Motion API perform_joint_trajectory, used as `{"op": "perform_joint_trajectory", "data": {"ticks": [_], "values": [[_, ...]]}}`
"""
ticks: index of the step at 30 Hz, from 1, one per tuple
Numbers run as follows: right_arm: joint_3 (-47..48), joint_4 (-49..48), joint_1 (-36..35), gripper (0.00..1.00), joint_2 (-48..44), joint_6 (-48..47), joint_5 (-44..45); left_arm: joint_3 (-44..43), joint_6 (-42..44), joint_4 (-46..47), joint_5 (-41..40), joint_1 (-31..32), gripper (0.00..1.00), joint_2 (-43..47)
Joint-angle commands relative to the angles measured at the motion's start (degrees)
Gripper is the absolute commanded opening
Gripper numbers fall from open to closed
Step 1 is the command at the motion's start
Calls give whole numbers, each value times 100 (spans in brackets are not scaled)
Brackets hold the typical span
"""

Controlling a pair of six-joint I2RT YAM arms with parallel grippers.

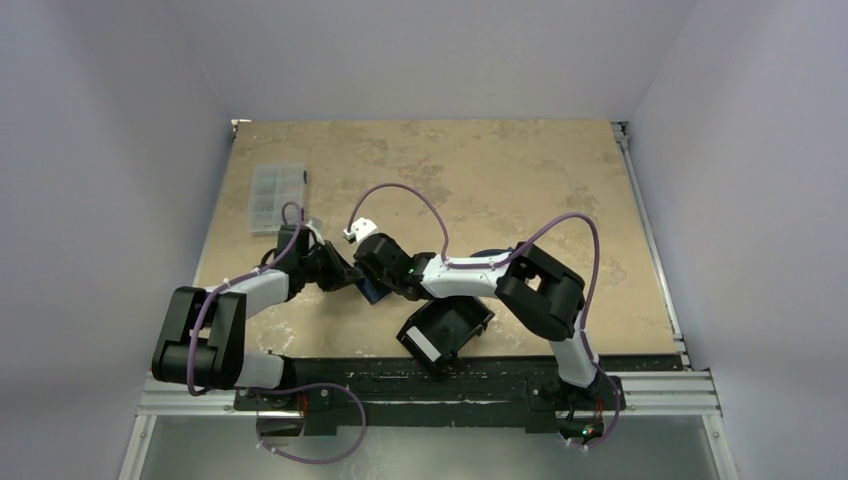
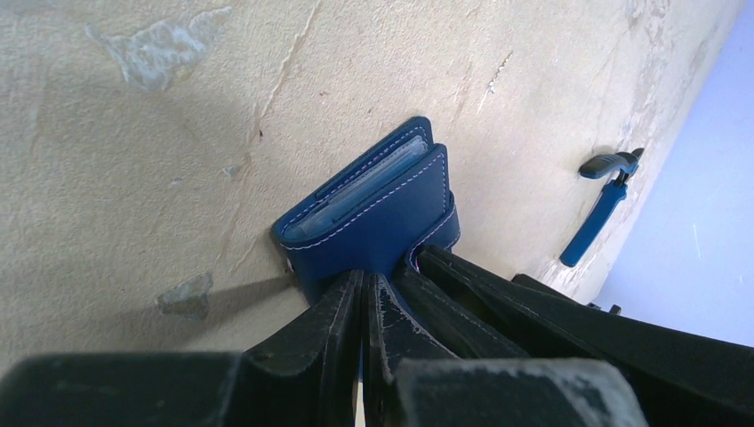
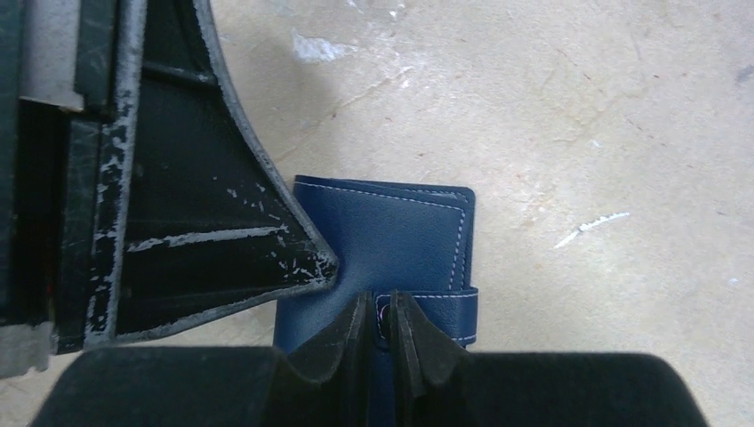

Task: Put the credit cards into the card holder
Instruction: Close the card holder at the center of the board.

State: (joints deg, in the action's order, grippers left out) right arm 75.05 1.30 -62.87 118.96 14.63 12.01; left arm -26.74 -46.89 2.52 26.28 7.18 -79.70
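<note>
While both arms crowd over it, which step would you call this? Can't spot a loose card in any view. — tim

Closing up, I'd guess. The holder (image 2: 373, 213) lies folded on the table (image 1: 500, 170), left of centre and toward the near edge, right between the two grippers. Pale edges show in its open end in the left wrist view. Could be cards, can't swear to it. — yamfan

And the grippers? — tim

Both pinched narrow. Left gripper (image 2: 364, 289) is pressed against the holder's cover, fingers almost together. Right gripper (image 3: 382, 307) has just a sliver of gap, with the strap (image 3: 445, 311) nipped in it where it wraps the cover. — yamfan

So next? — tim

My read: left pins the holder while right presses the strap home, then both let go gently. The snap is hidden, so I can't tell if it's fastened. If right tugs sideways, the whole thing probably slides. — yamfan
</note>
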Motion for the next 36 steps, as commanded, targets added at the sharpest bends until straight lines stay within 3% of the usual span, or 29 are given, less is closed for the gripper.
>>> {"op": "perform_joint_trajectory", "data": {"ticks": [1,4,12,19,27,31,36], "values": [[-896,1005,-770,21,1220,980,-3313,169,59,33,-171,82,8,-75],[-1077,774,-762,29,1050,1060,-3282,169,88,38,-105,92,8,-144],[-1552,138,-663,31,917,1331,-3664,226,-12,184,-17,87,8,-196],[-2156,-684,-203,19,919,1633,-4260,278,-57,204,14,88,8,-124],[-1822,-157,14,26,96,1405,-3279,155,144,-59,28,82,11,121],[-1456,480,134,30,-474,1047,-2732,-331,529,-1122,-418,82,25,928],[-1137,973,183,50,-1366,673,-2624,-708,595,-2091,-847,64,49,1862]]}}
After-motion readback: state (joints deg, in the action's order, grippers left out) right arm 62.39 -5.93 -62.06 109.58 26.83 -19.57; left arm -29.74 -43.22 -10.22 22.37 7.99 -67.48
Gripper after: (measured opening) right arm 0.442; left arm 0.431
